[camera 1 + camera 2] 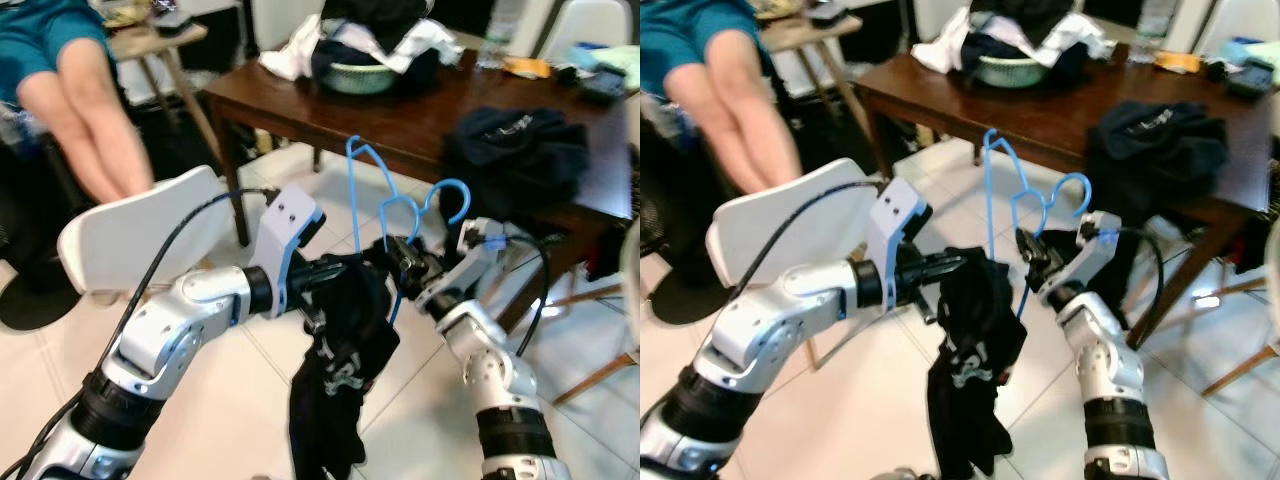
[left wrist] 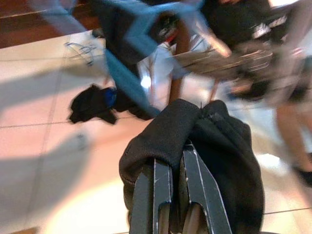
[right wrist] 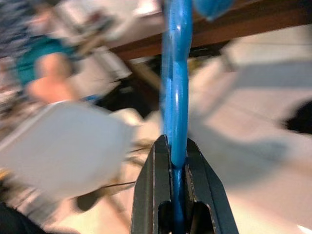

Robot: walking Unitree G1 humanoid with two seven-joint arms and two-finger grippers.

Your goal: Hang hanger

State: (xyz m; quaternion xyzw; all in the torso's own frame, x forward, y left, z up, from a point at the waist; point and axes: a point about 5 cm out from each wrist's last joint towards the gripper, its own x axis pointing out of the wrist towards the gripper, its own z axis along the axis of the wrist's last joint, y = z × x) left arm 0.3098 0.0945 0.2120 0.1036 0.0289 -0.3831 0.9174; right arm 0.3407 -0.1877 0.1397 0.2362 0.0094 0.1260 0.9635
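Blue plastic hanger (image 1: 400,215) stands upright at scene centre, its shoulder bar clamped between the two black fingers (image 3: 153,195) of the right gripper (image 1: 400,262); the right wrist view shows the bar running straight up out of the closed jaws. At 9 o'clock from that grip, the left gripper (image 1: 335,275) reaches in, its fingers (image 2: 163,195) pressed together on a fold of black garment (image 1: 335,370), which bunches over the fingertips and hangs down toward 6 o'clock; a white print marks its lower part. Garment and hanger sit just beside each other; whether the cloth is threaded on the bar cannot be told. White tile floor (image 1: 250,400) lies below both arms. At 12 o'clock stands a dark wooden table (image 1: 400,115) bearing a basket (image 1: 358,75) heaped with light and dark clothes, and a dark bundle of cloth (image 1: 515,150) at its 3 o'clock end. At 9 o'clock is a white chair (image 1: 140,235), and at 10 o'clock a seated person's bare legs (image 1: 85,110) beneath teal clothing.
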